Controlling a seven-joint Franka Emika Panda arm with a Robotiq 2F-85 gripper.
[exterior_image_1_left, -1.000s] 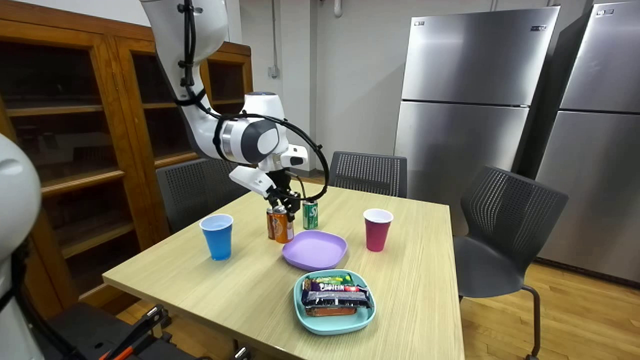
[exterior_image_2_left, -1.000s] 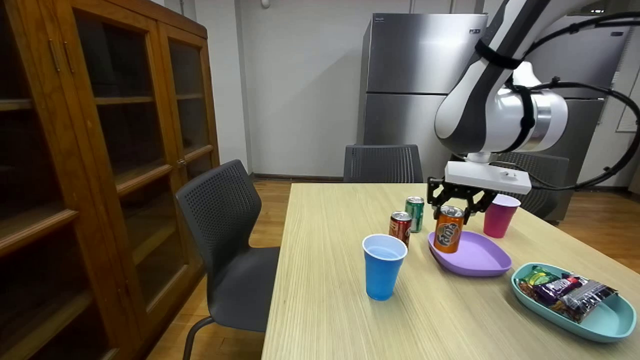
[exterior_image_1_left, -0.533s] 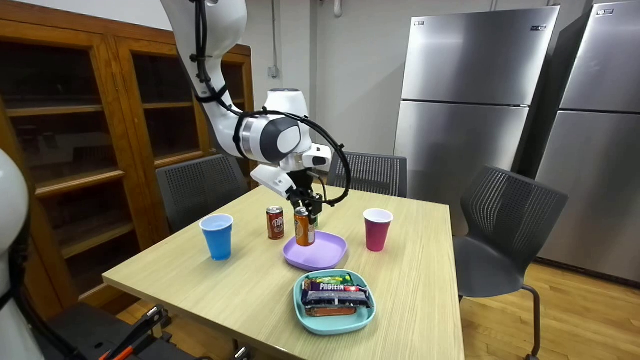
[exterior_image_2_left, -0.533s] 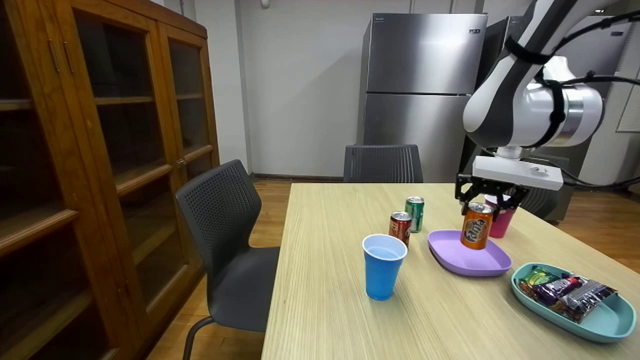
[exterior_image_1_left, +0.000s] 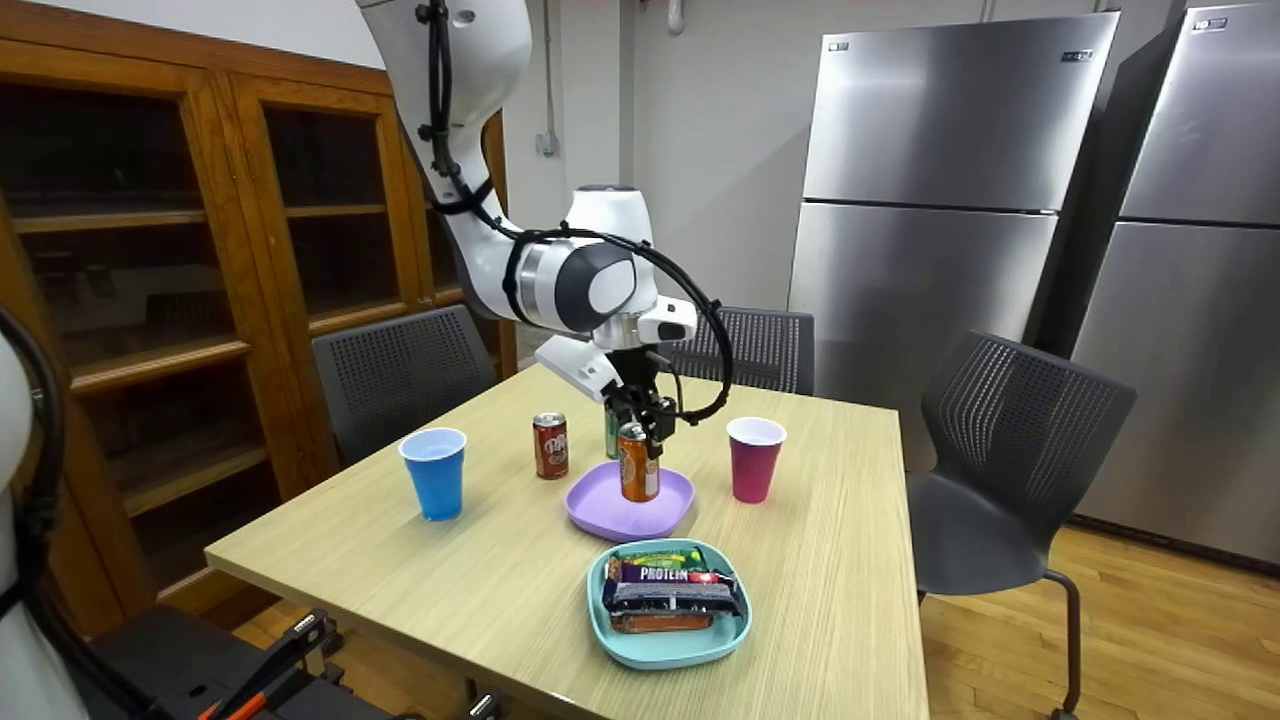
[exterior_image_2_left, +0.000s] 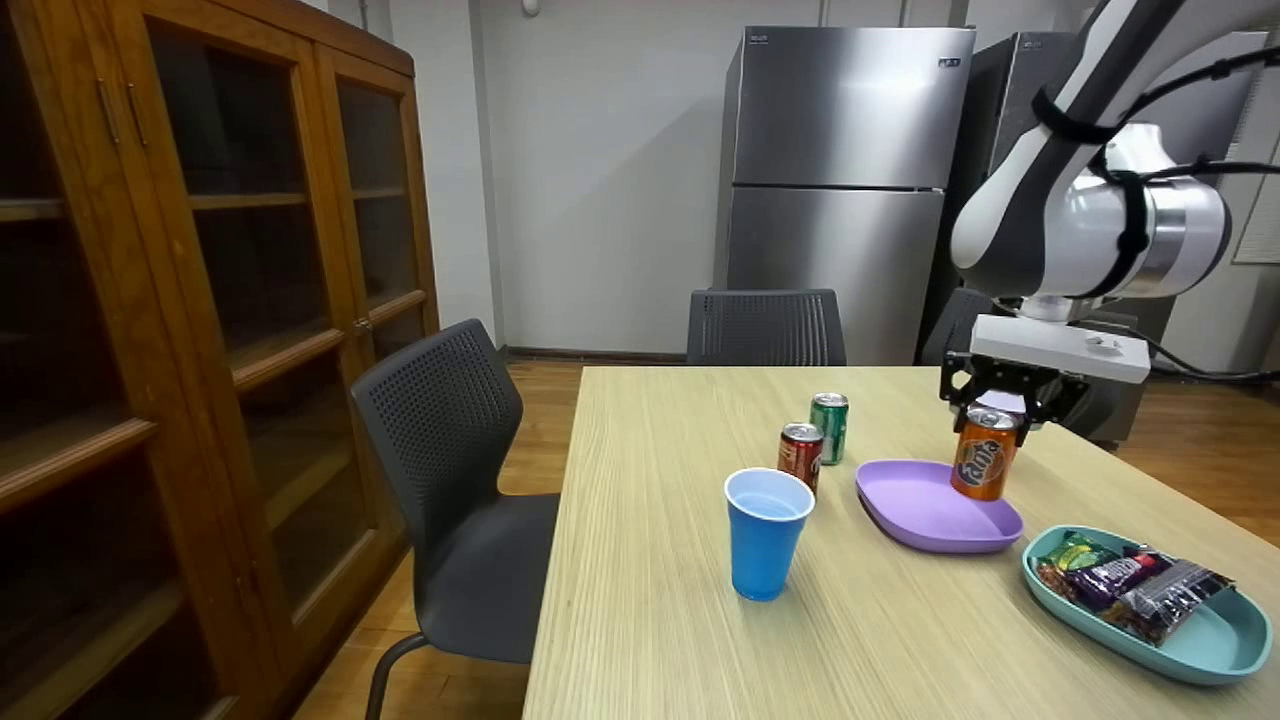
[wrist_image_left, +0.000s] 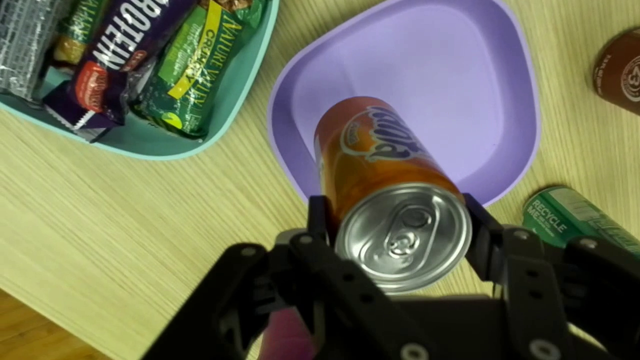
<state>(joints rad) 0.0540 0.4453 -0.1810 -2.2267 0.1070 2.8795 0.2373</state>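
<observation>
My gripper (wrist_image_left: 395, 215) is shut on the sides of an orange soda can (wrist_image_left: 370, 145), near its silver top. In the wrist view the can's lower end lies over the purple plate (wrist_image_left: 425, 55). Both exterior views show the can (exterior_image_1_left: 639, 475) upright above the plate (exterior_image_2_left: 905, 510); whether its base touches is hard to tell. A green can (exterior_image_2_left: 829, 430) and a dark red can (exterior_image_2_left: 800, 455) stand together on the table, away from the gripper. Part of the green can (exterior_image_1_left: 612, 432) is hidden behind the gripper in an exterior view.
A teal tray (exterior_image_1_left: 670, 655) with several wrapped snack bars (exterior_image_1_left: 670, 590) lies beside the plate. A magenta cup (exterior_image_1_left: 755, 465) stands close to the gripper, and a blue cup (exterior_image_1_left: 436, 480) stands farther off. Chairs (exterior_image_2_left: 450, 500) surround the table.
Arm and orange can have moved rightward in both exterior views, from beside the plate to over it. In an exterior view the dark red can is now uncovered. The grip has held.
</observation>
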